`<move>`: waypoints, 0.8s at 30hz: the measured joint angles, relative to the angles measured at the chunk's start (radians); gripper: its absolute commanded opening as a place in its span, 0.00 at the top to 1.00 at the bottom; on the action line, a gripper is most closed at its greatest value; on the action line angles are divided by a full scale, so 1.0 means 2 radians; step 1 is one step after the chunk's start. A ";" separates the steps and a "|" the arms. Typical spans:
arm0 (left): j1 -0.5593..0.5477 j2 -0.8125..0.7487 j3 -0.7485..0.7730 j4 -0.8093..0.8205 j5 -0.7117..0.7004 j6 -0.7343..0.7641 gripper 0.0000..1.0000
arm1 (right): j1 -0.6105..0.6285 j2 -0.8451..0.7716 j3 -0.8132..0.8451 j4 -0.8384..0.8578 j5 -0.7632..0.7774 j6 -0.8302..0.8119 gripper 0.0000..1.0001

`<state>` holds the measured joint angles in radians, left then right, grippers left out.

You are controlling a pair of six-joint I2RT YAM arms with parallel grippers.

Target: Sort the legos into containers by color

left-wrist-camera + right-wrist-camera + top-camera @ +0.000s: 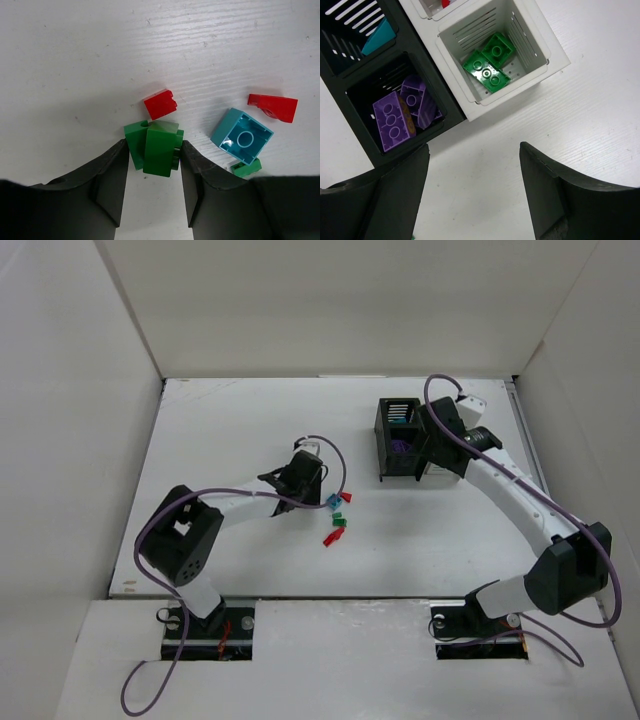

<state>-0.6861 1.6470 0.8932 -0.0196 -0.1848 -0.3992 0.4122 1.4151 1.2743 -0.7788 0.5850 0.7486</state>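
Green bricks (161,150), two of them leaning or stuck together, sit on the table (75,60) directly under the left wrist. They are pinched by the left gripper (154,146), whose jaws press on both outer faces. Hard, light and glossy, they should hold well by their flat sides. They could twist or part if the pair is only loosely joined, so a grip across the taller block's side walls looks safest.

Just beyond lie a red brick (160,104), a teal brick (242,136), a second red piece (272,107) and a small green piece (246,168).

Well apart to the right, the white bin (555,60) holds other green pieces and the black bin (447,107) holds purple bricks (395,117). Beside these bins the right gripper (474,150) hangs over the table, spread wide and holding nothing.
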 measured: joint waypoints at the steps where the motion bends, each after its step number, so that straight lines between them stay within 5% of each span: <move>1: -0.001 0.000 0.000 -0.002 -0.001 0.000 0.69 | 0.000 0.000 -0.001 0.000 0.000 0.000 0.22; 13: -0.005 -0.041 0.021 -0.027 0.005 0.001 0.72 | -0.003 -0.013 -0.008 -0.004 -0.001 0.010 0.22; 24: -0.011 -0.054 0.154 -0.006 0.066 0.039 0.68 | -0.077 -0.146 -0.040 -0.030 0.018 0.044 0.22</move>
<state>-0.7090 1.5394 1.2018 -0.0322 -0.0532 -0.3214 0.2588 1.1236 1.1938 -0.8387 0.6216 0.8368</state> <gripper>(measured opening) 0.302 0.775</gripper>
